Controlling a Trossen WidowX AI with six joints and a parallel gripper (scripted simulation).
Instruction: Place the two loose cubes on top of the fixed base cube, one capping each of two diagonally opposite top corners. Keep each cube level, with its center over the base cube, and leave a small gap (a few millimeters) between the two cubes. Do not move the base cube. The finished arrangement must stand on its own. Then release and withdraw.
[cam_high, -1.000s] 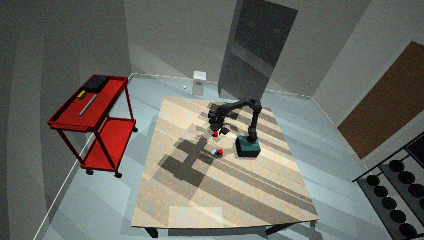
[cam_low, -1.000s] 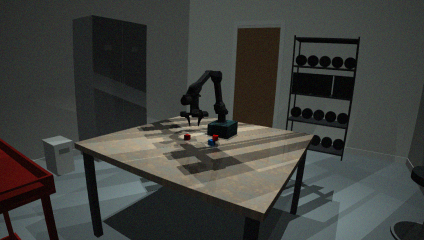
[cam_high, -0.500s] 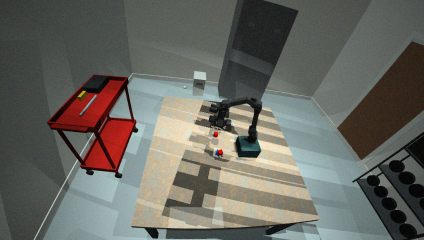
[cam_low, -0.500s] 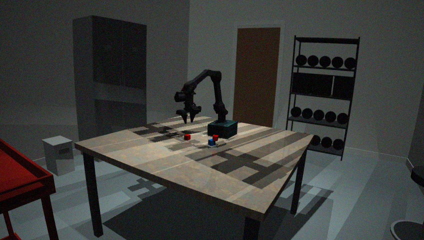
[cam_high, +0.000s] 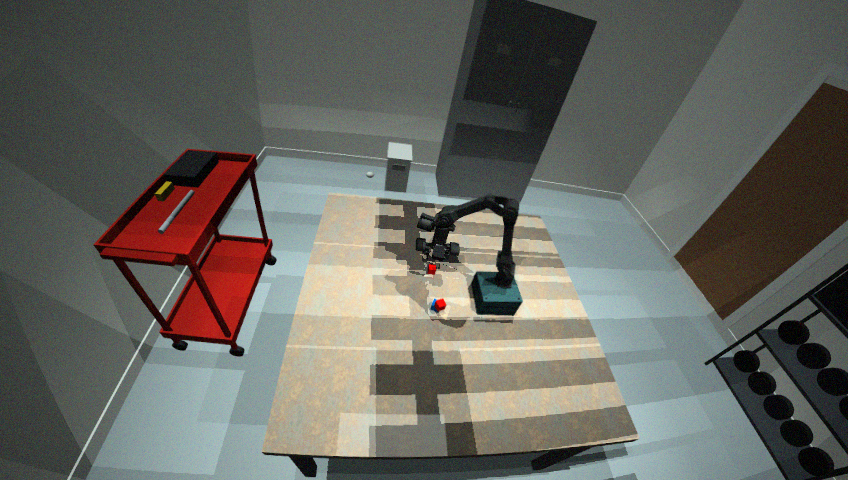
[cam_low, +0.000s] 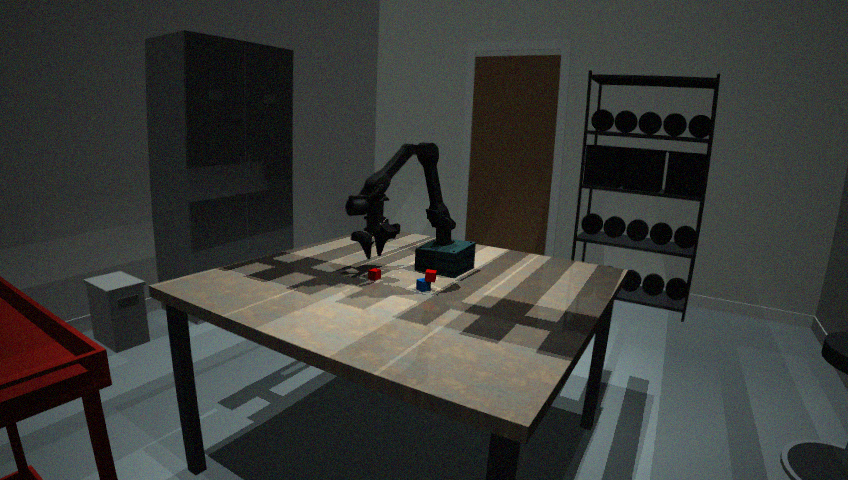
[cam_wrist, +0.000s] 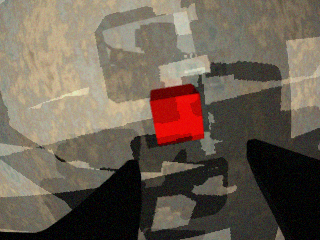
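A loose red cube (cam_high: 431, 268) (cam_low: 374, 274) (cam_wrist: 177, 117) sits on the table. The blue base cube (cam_high: 434, 305) (cam_low: 422, 285) stands apart from it, outside the wrist view. A second red cube (cam_high: 440, 303) (cam_low: 430, 275) rests on the base cube's top, offset toward one corner and overhanging it; it looks about level. My gripper (cam_low: 373, 256) (cam_wrist: 194, 158) is open and empty, pointing down above the loose red cube. In the wrist view this cube appears beyond the fingertips, between the lines of the two fingers and slightly turned.
The arm's teal mounting box (cam_high: 496, 294) (cam_low: 445, 258) stands on the table (cam_high: 321, 386) (cam_low: 357, 350) near the base cube. A red cart (cam_high: 202, 285) stands on the floor beside the table. Patchy shadows lie across the table top.
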